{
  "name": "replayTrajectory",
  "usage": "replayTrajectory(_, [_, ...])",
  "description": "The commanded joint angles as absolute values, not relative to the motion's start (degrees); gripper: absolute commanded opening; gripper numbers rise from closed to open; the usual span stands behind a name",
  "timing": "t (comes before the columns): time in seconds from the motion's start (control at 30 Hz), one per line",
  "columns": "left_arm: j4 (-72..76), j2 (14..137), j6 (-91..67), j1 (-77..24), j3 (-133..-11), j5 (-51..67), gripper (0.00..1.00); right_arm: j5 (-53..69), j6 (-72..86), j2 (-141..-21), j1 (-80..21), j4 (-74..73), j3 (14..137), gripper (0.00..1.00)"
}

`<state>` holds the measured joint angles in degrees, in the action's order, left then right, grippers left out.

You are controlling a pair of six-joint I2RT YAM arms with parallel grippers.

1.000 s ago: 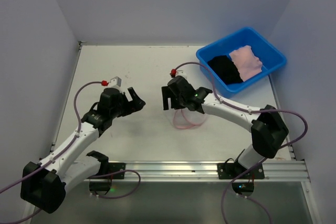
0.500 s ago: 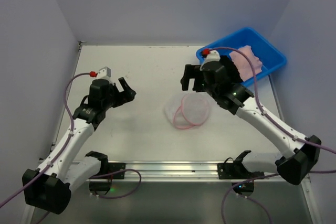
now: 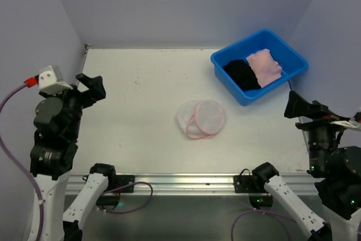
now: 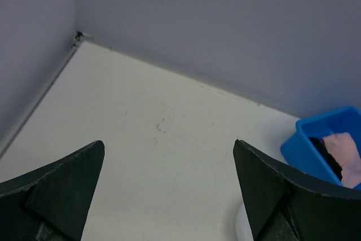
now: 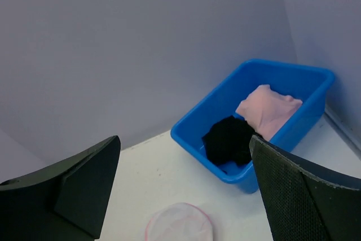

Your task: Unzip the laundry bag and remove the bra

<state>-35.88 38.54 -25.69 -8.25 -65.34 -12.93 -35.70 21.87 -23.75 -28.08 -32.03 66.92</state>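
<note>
White mesh bag (image 3: 201, 118) lies flat mid-table, its pink trim showing as two overlapping rings, nothing touching it. Can't tell from here whether the zip's open or shut. Table (image 3: 135, 83) is pale, w/ grey walls round it.

Blue tub (image 3: 276, 87) sits at the far right corner, near the bag but apart from it. Inside it are a black garment (image 3: 240, 74) on the left & a pink garment (image 3: 264, 65) on the right, the two touching.

Both arms stand raised at the near corners, well away from the bag. Left gripper (image 4: 168, 156) has its jaws spread wide, nothing btwn them but bare table below. Right gripper (image 5: 185, 145) is likewise gaping & holds nothing. Its camera looks down past the dark fingers at the tub, w/ the bag's edge low in view.
</note>
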Motion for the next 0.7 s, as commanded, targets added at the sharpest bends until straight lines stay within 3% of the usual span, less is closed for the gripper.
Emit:
replayTrajectory(0.0, [-41.0, 34.5, -19.5, -7.9, -72.8, -20.5, 1.0, -38.2, 15.7, -21.6, -28.2, -35.1, 66.0, 0.99])
replayTrajectory(0.23, [-46.2, 28.7, -17.7, -8.2, -78.3, -23.4, 1.0, -33.2, 13.6, -13.6, -28.2, -36.7, 64.0, 0.99])
replayTrajectory(0.47, [-46.7, 24.1, -20.7, -9.2, -74.5, -28.1, 1.0, -31.7, 10.8, -9.2, -28.2, -36.5, 62.1, 0.99])
replayTrajectory(0.67, [-43.3, 22.8, -22.8, -9.3, -69.5, -24.2, 1.0, -30.2, 10.5, -8.3, -28.2, -36.2, 61.2, 0.99])
